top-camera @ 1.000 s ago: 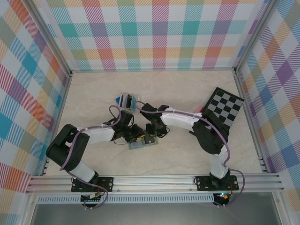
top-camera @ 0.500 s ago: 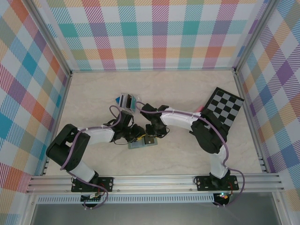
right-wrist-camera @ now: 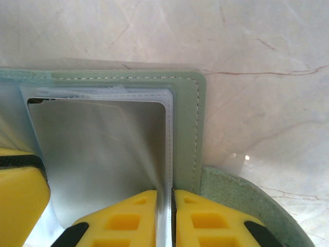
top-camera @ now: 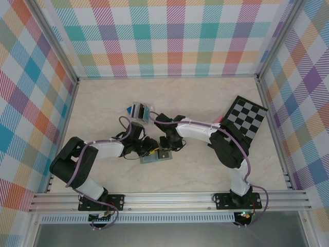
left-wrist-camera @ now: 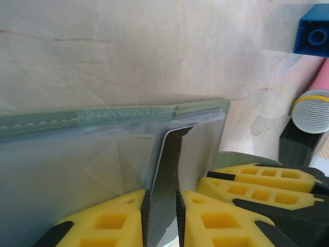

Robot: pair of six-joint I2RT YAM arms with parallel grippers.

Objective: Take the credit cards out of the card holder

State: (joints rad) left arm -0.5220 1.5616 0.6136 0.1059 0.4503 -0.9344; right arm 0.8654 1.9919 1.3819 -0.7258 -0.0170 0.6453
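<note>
The grey-green card holder (top-camera: 154, 159) lies open on the table between both arms. In the left wrist view its green edge (left-wrist-camera: 128, 114) runs above pale clear pockets, and a silver-grey credit card (left-wrist-camera: 169, 170) sticks out of a pocket. My left gripper (left-wrist-camera: 162, 218) is part open around that card's near end. My right gripper (right-wrist-camera: 164, 216) is shut on the holder's pale pocket edge beside the stitched green border (right-wrist-camera: 185, 128). A silver card face (right-wrist-camera: 103, 154) shows behind the clear pocket. In the top view the left gripper (top-camera: 148, 150) and right gripper (top-camera: 164, 151) meet over the holder.
A clear stand of upright cards (top-camera: 138, 110) sits just beyond the grippers, with a blue piece (top-camera: 128, 108) next to it. A checkerboard panel (top-camera: 247, 119) leans at the right wall. A blue brick (left-wrist-camera: 313, 36) and a pink-white roll (left-wrist-camera: 314, 108) lie nearby.
The left forearm has hardly moved. The card holder and the right arm stay where they were.
</note>
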